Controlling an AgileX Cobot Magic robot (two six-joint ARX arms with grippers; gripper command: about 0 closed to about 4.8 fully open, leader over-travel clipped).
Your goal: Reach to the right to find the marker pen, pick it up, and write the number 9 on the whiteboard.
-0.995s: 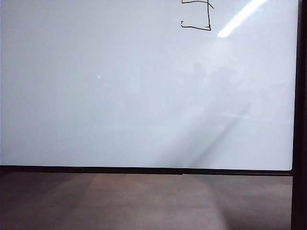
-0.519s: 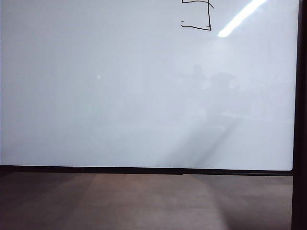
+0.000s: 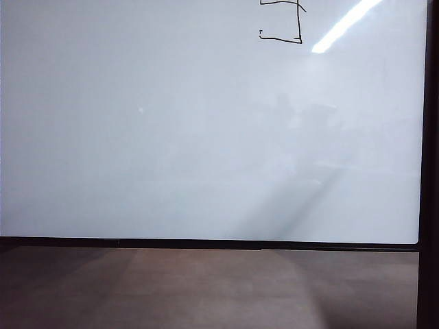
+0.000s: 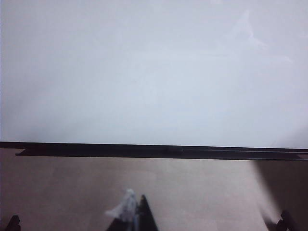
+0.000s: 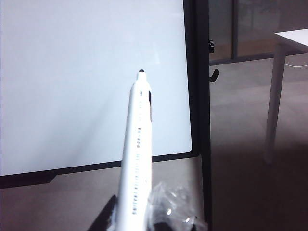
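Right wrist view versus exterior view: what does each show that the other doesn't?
Only the right wrist view shows the marker pen sticking out from the right gripper, tip off the board, plus a white table past the board's edge. Only the exterior view shows the drawn black lines of the number 9 at the top of the board and a bright light reflection. Both show the whiteboard, its black frame and brown floor. The left gripper appears in neither.
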